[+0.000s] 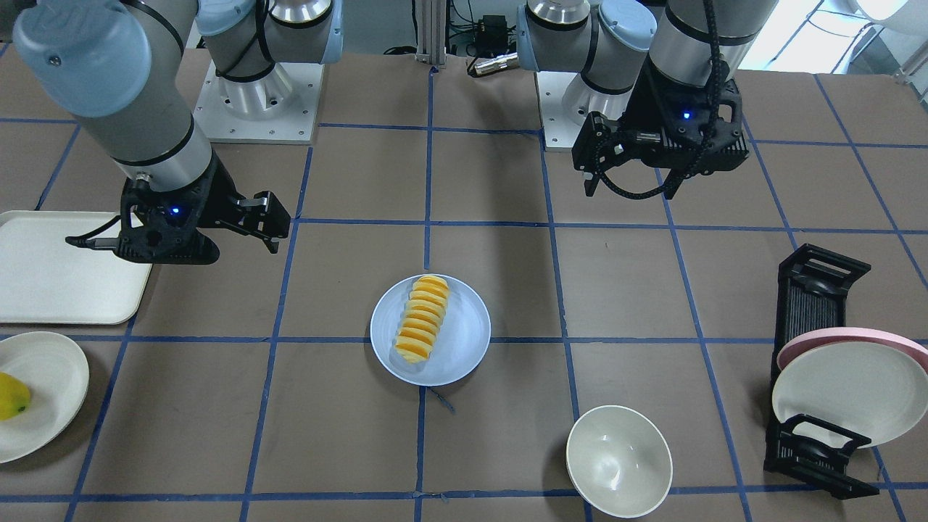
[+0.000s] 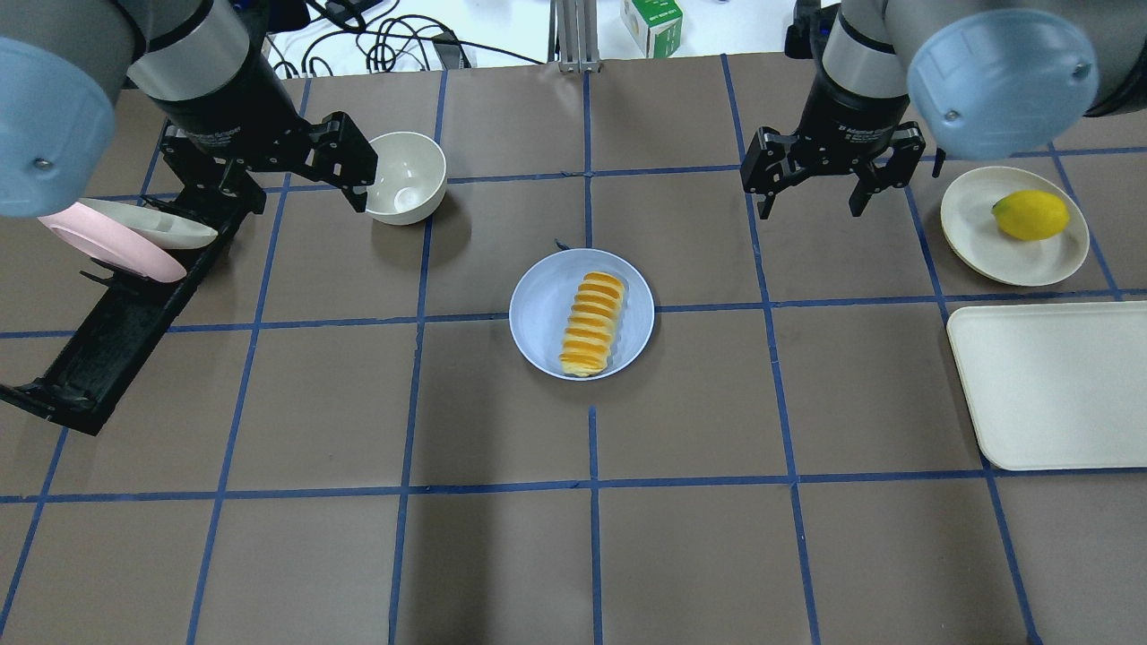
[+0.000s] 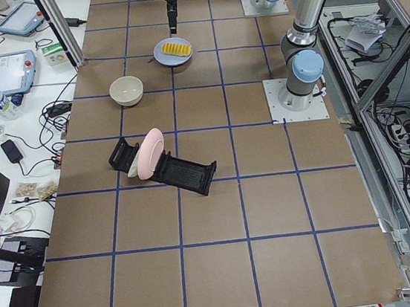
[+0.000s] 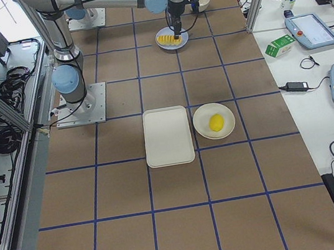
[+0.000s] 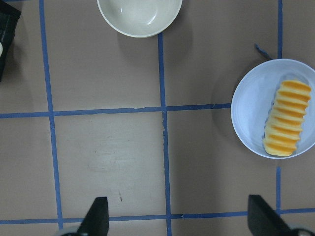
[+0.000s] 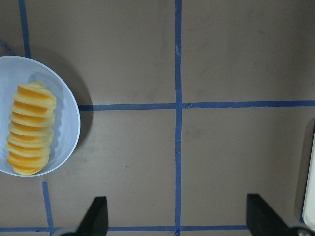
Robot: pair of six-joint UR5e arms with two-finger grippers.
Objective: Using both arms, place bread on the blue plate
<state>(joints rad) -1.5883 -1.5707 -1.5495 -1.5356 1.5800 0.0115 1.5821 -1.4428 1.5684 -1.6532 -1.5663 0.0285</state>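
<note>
Ridged bread (image 2: 591,324) lies within matte blue plate (image 2: 538,305) rim; left gripper (image 5: 178,221), right gripper (image 2: 813,199) both spread wide, well apart either side.

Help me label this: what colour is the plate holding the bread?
Pale blue-lavender; the blue plate shows best overhead.

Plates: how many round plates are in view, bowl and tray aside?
4. A pale blue round plate at centre holds the orange bread loaf; a cream plate holds the yellow fruit; a pink plate and an off-white plate stand in the black rack. Another may hide there.
</note>
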